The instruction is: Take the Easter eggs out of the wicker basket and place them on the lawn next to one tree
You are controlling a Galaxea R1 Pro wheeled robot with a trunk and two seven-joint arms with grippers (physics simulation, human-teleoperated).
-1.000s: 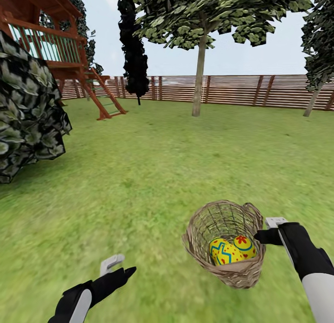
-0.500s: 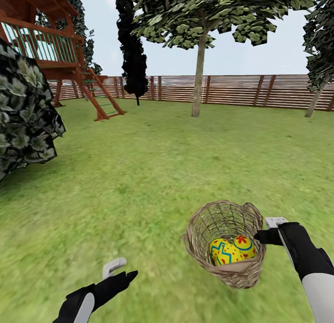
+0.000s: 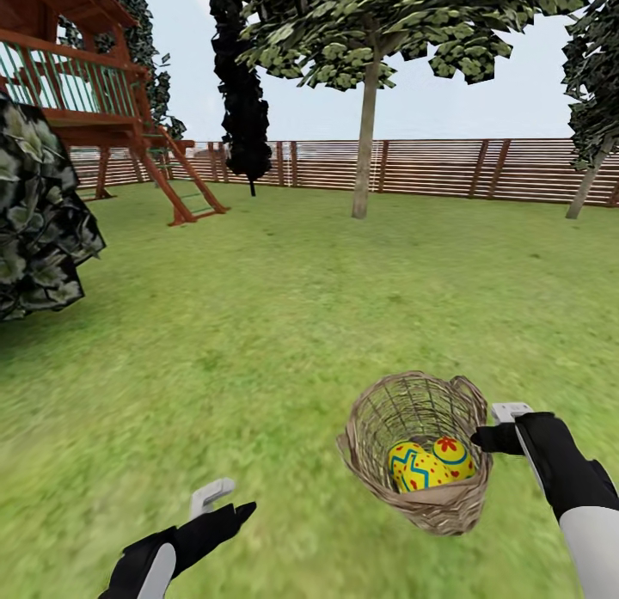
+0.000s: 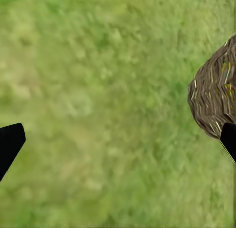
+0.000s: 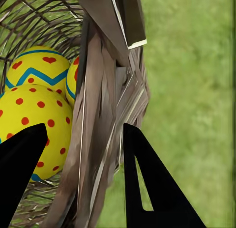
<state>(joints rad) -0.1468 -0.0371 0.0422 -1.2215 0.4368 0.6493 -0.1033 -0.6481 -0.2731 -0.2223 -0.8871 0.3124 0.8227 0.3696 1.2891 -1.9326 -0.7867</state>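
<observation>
- Right gripper [image 3: 496, 434] near right in the head view, fingers closed around the basket [image 3: 419, 449] wall at its right rim, just under the small loop handle [image 3: 467, 384].
- Right wrist view: one black finger [image 5: 19, 174] inside the basket against the eggs, the other [image 5: 152, 184] outside it, with the woven wall [image 5: 105, 139] pinched between them.
- Basket is held off the lawn [image 3: 284, 324], tipped toward the robot, with its open mouth facing up and left.
- Eggs [image 3: 427, 466] sit low in the basket, bunched together and touching: yellow with blue zigzags and red marks. All three are clear in the head view; one shows in the right wrist view as a sliver [image 5: 71, 83] between the zigzag egg [image 5: 39, 68] and the basket wall, beside the dotted egg [image 5: 34, 125].
- Left gripper [image 3: 222, 501] near left, low over the grass, holding nothing; in the left wrist view its fingertips [image 4: 10, 144] are spread wide apart, with grass between them.
- Left wrist view also catches the basket's outer side [image 4: 214, 95] at the frame edge.
- Tree [image 3: 364, 143] with a pale straight trunk stands far ahead, centre, in front of the slat fence [image 3: 447, 165], well apart from the basket.
- Dark cypress-like tree [image 3: 244, 100] far left of it; wooden playset [image 3: 94, 100] far left; leafy bush [image 3: 39, 216] at the left edge, closer in.
- Another leaning trunk [image 3: 585, 182] far right by the fence.
</observation>
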